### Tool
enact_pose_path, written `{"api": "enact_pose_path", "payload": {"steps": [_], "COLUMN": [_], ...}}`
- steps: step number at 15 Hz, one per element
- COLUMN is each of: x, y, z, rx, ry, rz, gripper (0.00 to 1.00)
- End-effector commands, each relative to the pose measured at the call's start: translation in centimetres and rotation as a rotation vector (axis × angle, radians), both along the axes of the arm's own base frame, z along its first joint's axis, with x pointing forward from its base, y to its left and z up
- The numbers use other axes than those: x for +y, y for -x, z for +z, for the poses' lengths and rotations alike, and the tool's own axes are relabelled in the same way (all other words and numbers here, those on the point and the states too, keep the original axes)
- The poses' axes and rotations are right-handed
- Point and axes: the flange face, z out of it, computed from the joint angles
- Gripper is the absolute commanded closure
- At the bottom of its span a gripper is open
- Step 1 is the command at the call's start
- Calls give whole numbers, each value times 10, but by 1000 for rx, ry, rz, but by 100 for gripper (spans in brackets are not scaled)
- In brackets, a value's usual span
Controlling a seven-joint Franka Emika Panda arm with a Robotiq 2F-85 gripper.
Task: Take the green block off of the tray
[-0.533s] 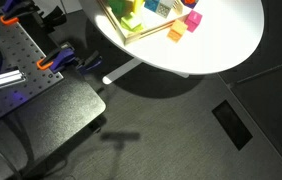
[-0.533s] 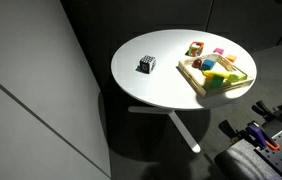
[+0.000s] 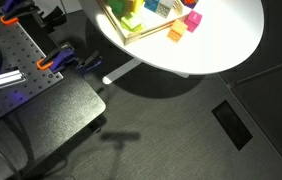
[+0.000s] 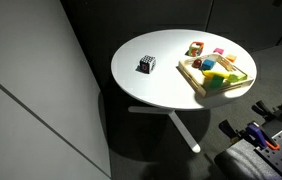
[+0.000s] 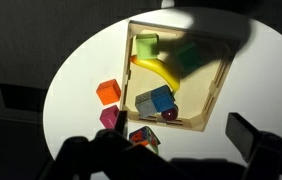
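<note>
Green block (image 5: 146, 45) lies inside the tray (image 5: 129, 70), tucked into the corner at the upper left of the wrist view, close to the rim. Just beside it we see a 2nd, darker green piece (image 5: 186, 55) under a shadow, and a yellow curved piece (image 5: 157, 72) sits right below the 2. Further down the tray are a blue block, a grey block and a small dark red ball (image 5: 168, 116). Outside the tray, on the round white worktop (image 5: 81, 70), we see an orange block (image 5: 108, 92) and a magenta block (image 5: 111, 118) near the rim. The fingers (image 5: 256, 140) show as 2 dark, blurred shapes at the bottom of the wrist view, spread wide apart with nothing between them, well clear of the tray. In an exterior view, a small black-and-white cube (image 4: 147, 65) stands on the worktop well apart from the tray.
</note>
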Motion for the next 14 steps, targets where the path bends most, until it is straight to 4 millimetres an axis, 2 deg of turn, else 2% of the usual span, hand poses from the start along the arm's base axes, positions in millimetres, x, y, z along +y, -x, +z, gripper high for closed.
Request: {"api": "enact_pose_path", "payload": {"steps": [1, 5, 9, 14], "x": [12, 37, 60, 72], "y": [-19, -37, -54, -69], "z": [-9, -31, -65, -105], "rx": [37, 92, 156, 209], "ry": [-6, 2, 11, 30], "rz": [15, 78, 169, 379], "gripper": [0, 0, 0, 0]}}
